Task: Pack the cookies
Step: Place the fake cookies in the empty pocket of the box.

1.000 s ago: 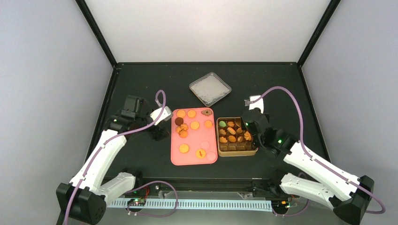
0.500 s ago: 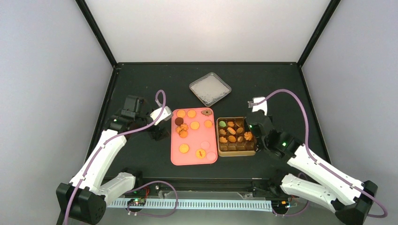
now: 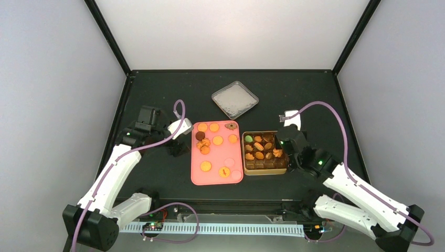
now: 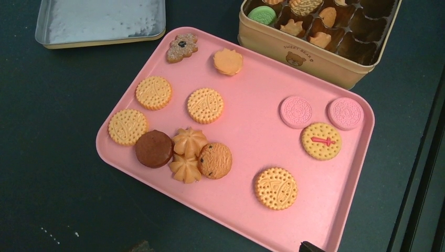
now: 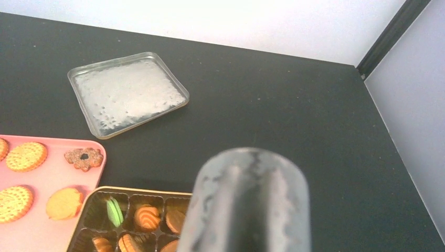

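Several cookies (image 4: 205, 105) lie loose on the pink tray (image 4: 252, 142): golden rounds, a dark brown one (image 4: 154, 148) and two pale pink ones (image 4: 296, 111). More cookies, among them a green one (image 5: 115, 211), sit in the compartments of the tan box (image 3: 264, 169). My left gripper (image 3: 177, 148) hangs just left of the tray, open and empty; only its dark fingertips (image 4: 310, 247) show in the left wrist view. My right gripper (image 3: 286, 144) is over the box's right side, shut on metal tongs (image 5: 246, 202). An orange cookie (image 3: 277, 153) shows at the tongs' tip.
The box's silver lid (image 3: 234, 99) lies upside down behind the tray on the black table. Black frame posts rise at the two back corners. The blurred tongs hide much of the box in the right wrist view.
My right arm has shifted slightly nearer and to the right over the box. The left arm and the tray's cookies have not moved.
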Robot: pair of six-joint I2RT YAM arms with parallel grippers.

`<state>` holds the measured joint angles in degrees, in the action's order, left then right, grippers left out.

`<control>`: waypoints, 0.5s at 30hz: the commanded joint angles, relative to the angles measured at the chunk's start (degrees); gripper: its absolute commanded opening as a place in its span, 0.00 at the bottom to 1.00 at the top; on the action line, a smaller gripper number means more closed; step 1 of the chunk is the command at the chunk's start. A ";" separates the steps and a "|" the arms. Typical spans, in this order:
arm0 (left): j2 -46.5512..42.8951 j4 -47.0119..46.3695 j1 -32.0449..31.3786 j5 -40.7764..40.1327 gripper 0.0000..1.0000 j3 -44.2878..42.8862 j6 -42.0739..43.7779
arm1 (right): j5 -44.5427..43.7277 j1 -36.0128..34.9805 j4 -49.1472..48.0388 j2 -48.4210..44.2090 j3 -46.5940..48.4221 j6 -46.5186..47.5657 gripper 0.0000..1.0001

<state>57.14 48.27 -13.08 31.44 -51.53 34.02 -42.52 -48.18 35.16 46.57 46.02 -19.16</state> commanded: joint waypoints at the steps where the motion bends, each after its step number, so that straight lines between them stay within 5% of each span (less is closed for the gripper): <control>1: -0.12 1.66 0.51 0.90 0.75 -2.35 0.96 | 1.05 0.20 -3.31 2.25 4.36 1.42 0.29; 15: -0.32 1.68 0.52 0.28 0.74 -1.92 1.58 | 1.49 0.26 -6.82 11.50 4.50 5.03 0.25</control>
<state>57.12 48.82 -13.06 31.46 -51.59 34.83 -39.59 -48.18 29.91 58.94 51.64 -15.64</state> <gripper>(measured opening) 0.744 0.259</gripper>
